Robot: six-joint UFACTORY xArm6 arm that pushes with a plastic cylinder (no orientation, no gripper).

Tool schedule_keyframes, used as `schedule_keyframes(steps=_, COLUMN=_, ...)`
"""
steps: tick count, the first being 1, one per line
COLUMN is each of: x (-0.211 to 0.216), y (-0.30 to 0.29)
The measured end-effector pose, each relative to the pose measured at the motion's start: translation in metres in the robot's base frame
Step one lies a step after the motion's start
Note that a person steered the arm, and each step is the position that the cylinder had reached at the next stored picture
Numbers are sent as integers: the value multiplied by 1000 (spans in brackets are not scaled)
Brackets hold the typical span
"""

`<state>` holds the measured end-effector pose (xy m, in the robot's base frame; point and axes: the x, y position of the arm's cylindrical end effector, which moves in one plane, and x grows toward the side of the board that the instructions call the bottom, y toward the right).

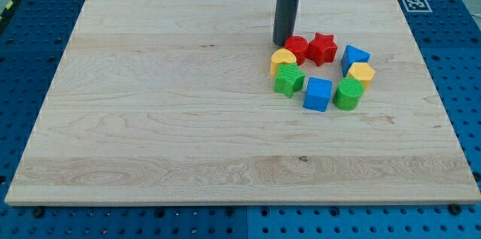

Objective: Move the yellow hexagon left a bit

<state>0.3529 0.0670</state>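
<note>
In the camera view, our tip (282,43) touches nothing we can be sure of; it stands just beside the red ribbed round block (296,46), at the ring's top left; it is a bare rod, with no jaws to open or close. The yellow ribbed plastic hexagon (361,72) sits on the ring's right side, between the blue angular block (354,58) and the green ribbed cylinder (349,94); we judge that pushing it left may scatter the blue cube (318,93) on the smooth pale wooden board (165,104).

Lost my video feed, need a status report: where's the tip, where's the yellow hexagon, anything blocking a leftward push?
My tip at cluster's top-left, beside red block. Yellow hexagon on cluster's right, untouched. Left of it, open centre, then green star.
</note>
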Motion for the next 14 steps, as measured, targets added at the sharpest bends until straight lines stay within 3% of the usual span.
schedule_keyframes(steps=2, x=-14, y=0)
schedule_keyframes(steps=3, x=-61, y=9)
schedule_keyframes(steps=4, x=-72, y=104)
schedule_keyframes(steps=5, x=-33, y=190)
schedule_keyframes(steps=7, x=107, y=244)
schedule_keyframes(steps=8, x=130, y=208)
schedule_keyframes(steps=14, x=70, y=126)
